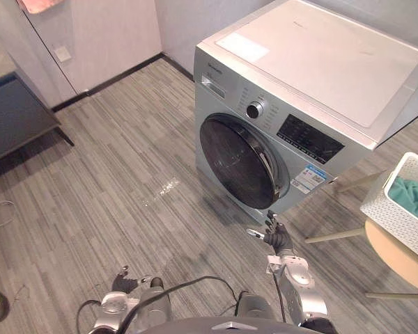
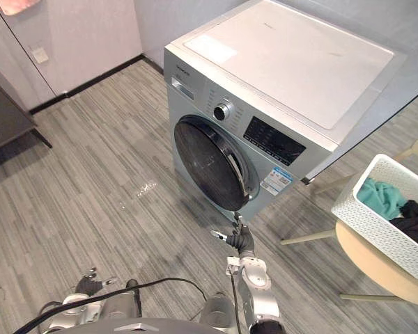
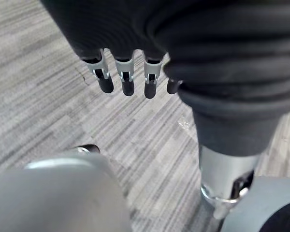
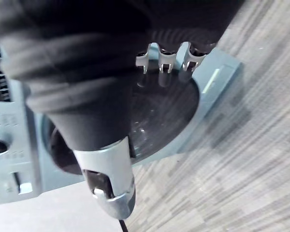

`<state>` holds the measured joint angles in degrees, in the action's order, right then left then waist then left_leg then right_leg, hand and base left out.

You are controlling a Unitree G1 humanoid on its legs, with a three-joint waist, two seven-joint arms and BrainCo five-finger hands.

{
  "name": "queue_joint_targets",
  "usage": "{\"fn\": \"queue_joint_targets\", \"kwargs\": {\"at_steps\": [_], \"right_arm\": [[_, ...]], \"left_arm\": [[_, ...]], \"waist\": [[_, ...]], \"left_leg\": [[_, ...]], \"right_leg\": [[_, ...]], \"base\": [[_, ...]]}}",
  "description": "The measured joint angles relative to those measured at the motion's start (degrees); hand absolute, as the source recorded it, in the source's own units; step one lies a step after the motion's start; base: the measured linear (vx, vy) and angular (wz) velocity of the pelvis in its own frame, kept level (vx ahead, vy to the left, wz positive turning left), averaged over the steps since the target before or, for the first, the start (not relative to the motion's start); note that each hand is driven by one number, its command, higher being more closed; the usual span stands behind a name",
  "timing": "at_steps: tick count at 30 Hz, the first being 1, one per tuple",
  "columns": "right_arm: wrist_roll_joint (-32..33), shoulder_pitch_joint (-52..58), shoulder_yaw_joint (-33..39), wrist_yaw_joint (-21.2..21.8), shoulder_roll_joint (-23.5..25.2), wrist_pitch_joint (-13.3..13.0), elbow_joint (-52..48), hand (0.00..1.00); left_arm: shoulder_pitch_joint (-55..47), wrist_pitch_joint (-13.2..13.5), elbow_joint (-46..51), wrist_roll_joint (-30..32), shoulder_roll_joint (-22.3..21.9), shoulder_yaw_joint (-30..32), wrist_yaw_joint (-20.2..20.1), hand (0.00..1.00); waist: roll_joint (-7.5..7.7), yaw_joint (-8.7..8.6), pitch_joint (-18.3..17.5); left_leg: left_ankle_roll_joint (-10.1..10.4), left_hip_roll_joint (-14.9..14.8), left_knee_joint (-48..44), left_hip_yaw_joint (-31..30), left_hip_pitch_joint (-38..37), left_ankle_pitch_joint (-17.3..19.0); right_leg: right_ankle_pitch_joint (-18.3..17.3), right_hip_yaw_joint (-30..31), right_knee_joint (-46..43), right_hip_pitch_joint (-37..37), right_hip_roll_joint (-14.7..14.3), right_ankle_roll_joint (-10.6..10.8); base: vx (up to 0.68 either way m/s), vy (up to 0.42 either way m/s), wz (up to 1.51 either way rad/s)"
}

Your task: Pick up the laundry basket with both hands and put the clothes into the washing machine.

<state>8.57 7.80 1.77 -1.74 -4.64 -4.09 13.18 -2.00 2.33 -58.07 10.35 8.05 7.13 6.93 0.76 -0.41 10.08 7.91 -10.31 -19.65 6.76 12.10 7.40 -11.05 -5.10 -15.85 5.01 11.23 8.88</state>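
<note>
The white perforated laundry basket (image 2: 376, 226) sits on a round beige stool (image 2: 376, 268), right of the washing machine (image 1: 292, 76), holding teal and dark clothes (image 2: 380, 197). The left hand (image 1: 124, 283) hangs low and the right hand (image 1: 277, 236) is near the machine's door (image 1: 233, 160); the 2 are empty, fingers loosely straight.

White basket (image 2: 376, 226), teal clothes (image 2: 380, 197); silver washing machine (image 2: 285, 62); grey-striped floor (image 2: 111, 160).

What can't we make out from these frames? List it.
Laundry basket: cut off by the right edge in both eye views, so its far end cannot be seen.
Clothes: the basket wall hides all but the top of a teal piece and a dark piece.
Washing machine: the dark glass of the door hides the inside in both eye views.
Control panel: labels too small to read.
</note>
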Motion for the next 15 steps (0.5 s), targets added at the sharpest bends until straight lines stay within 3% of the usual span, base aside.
{"fn": "queue_joint_targets", "kwargs": {"at_steps": [3, 5, 8, 15], "right_arm": [[-2.0, 0.1, 1.2, -0.1, -0.6, -0.2, -4.8, 0.00], [-4.8, 0.4, 1.8, -0.3, -0.6, -0.8, -8.8, 0.00], [-8.0, 0.1, 4.2, -1.9, -1.0, -1.4, -13.3, 0.00], [-11.3, -6.2, 7.1, -5.3, -7.7, -1.9, -13.8, 0.00]], "left_arm": [[-0.4, -0.2, 0.3, 0.0, 1.2, 0.2, 0.4, 0.00], [-0.5, -0.1, 1.4, 0.0, 1.3, 0.3, 0.9, 0.00], [-0.4, 0.1, 3.6, 0.1, 1.2, 0.0, 1.2, 0.00], [0.8, 0.3, 4.1, 0.0, 0.5, -0.6, 1.7, 0.00]], "waist": [[1.21, 0.41, -0.3], [1.22, 0.60, -0.2], [1.71, 0.58, 0.1], [2.56, 0.81, 2.9]], "left_leg": [[-0.7, 1.4, 0.4, 1.7, 1.0, 0.2], [-1.1, 1.6, 0.8, 2.6, 1.7, 0.0], [-2.1, 1.7, 2.1, 2.6, 2.5, -0.9], [-1.5, 1.7, 8.1, 1.0, 3.7, -6.4]], "right_leg": [[5.1, 1.5, 5.0, 0.2, 1.2, 0.4], [6.8, 1.6, 6.1, 1.1, 1.3, 0.3], [7.6, 1.5, 8.1, 1.3, 1.3, 0.3], [8.5, 1.2, 9.2, 3.5, 0.2, 0.4]], "base": [[0.06, 0.234, -0.28], [-0.01, 0.152, -0.13], [-0.05, 0.029, -0.01], [-0.11, -0.047, 0.07]]}}
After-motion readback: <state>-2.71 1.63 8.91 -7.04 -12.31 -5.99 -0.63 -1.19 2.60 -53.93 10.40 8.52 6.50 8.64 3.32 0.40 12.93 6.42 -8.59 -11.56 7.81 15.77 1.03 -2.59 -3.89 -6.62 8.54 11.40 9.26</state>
